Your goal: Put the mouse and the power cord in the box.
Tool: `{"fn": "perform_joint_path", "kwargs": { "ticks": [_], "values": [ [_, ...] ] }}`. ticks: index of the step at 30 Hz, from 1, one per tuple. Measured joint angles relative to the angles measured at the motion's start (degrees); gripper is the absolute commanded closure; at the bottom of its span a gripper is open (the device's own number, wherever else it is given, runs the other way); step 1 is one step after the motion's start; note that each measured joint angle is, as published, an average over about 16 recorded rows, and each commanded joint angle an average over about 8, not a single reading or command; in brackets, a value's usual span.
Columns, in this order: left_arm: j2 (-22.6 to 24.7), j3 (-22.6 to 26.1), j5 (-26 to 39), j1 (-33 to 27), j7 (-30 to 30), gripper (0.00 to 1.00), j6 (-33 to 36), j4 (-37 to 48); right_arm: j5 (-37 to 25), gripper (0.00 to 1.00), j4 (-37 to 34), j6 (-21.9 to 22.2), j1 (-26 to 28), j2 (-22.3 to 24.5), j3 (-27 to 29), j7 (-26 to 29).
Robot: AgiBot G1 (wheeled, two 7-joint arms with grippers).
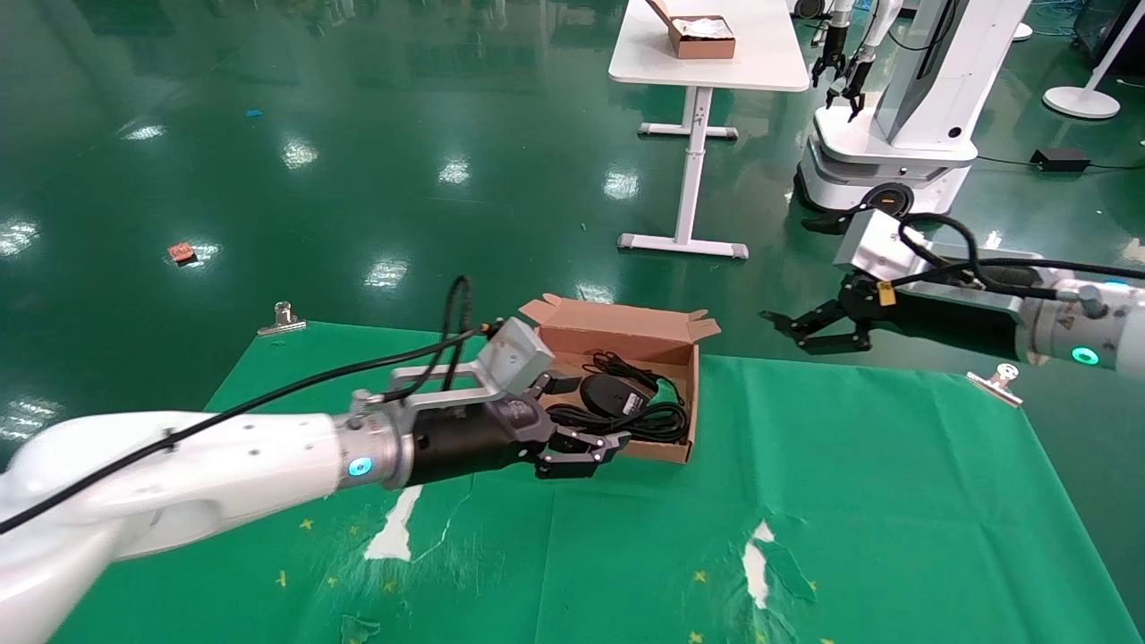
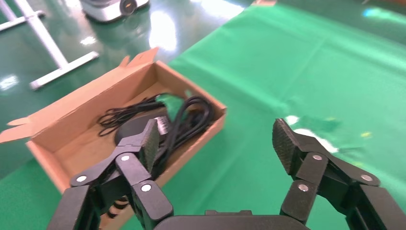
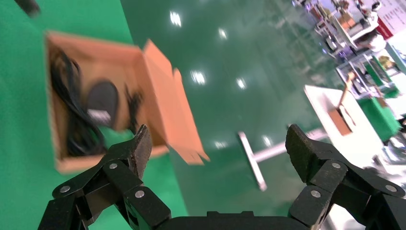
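The box (image 1: 626,335) sits on the green cloth near the table's far edge. Inside it lie the mouse (image 1: 608,392) with its thin cable and the coiled power cord (image 1: 657,420). My left gripper (image 1: 595,416) is open and holds nothing, at the box's near left corner, one finger over the rim. In the left wrist view, the left gripper (image 2: 216,139) stands beside the box (image 2: 91,93), mouse (image 2: 128,133) and power cord (image 2: 194,112). My right gripper (image 1: 787,328) hangs open and empty, right of the box past the far edge. The right wrist view shows the right gripper (image 3: 218,143), box (image 3: 160,96), mouse (image 3: 101,99) and power cord (image 3: 71,115).
The green cloth (image 1: 805,501) has worn white patches and is pinned by metal clips (image 1: 283,317) (image 1: 1002,377). Beyond it stand a white table (image 1: 716,67) with a small brown box (image 1: 702,40) and another robot (image 1: 903,116).
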Motion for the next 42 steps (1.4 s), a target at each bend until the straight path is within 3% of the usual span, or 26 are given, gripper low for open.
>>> {"fn": "perform_joint_path", "kwargs": {
  "ticks": [33,42],
  "values": [
    [-24.2,-29.9,-17.7,18.1,1.0,0.0,31.5,-24.1,21.8,0.0,40.2,-21.4,-26.8,15.1,14.7,33.7],
    [-29.3,-36.2,-21.5,22.0,1.2,0.0,38.2,-29.2,26.4,0.0,48.8,-25.9,-32.5,18.3,17.8,40.5]
  ]
}}
